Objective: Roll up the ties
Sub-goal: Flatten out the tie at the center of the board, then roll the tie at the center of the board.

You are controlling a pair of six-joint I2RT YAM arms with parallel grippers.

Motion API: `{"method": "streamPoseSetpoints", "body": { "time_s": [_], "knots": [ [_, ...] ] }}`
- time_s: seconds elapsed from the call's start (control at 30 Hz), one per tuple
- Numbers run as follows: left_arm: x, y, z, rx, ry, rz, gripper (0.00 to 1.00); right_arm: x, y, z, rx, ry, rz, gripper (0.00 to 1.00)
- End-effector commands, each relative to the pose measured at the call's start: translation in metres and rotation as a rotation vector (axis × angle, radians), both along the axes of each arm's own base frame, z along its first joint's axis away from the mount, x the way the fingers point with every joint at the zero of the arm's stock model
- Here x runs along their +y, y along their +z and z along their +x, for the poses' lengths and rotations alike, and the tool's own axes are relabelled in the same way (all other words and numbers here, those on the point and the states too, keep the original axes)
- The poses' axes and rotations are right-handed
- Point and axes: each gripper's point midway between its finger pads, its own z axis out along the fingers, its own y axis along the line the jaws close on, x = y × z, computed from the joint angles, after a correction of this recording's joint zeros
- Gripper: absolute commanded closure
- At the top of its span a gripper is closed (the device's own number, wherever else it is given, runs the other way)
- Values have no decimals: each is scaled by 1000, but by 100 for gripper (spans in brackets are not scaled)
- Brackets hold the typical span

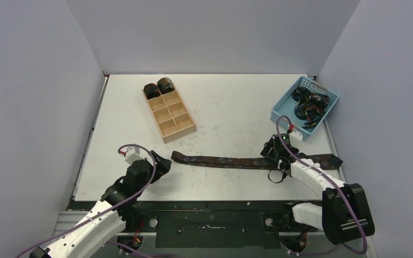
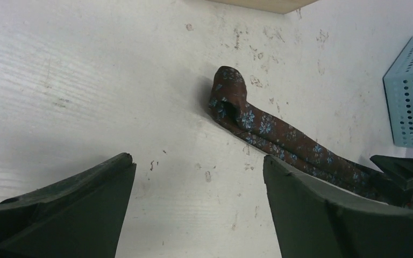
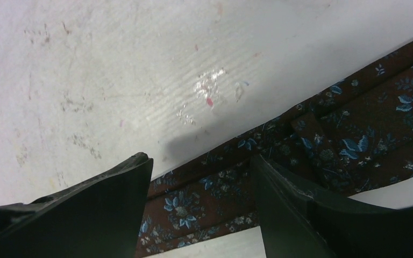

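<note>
No legible text or markings.

Scuffed white table (image 1: 231,115); plain grey-white walls (image 1: 209,32) on three sides; lighting seemingly even.

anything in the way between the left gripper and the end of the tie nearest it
Nothing visible. The left gripper is open, and only bare table lies between it and the folded end of the tie. The wooden tray sits farther back, off that path.
</note>
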Motion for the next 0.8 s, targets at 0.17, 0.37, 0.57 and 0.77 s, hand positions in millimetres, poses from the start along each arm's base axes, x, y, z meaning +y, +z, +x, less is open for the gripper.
{"method": "streamPoseSetpoints", "body": {
  "time_s": [0.17,0.37,0.57,0.77],
  "knots": [
    [-33,68,38,-175,-157,58,18,73,61,11,-136,260,-80,33],
    [-41,35,58,9,-171,196,29,133,60,3,-145,425,-198,35],
    [-48,17,71,61,-166,224,37,147,49,-4,-144,475,-178,36],
    [-43,-4,79,109,-132,253,46,146,52,-9,-158,499,-166,36]
  ]
}}
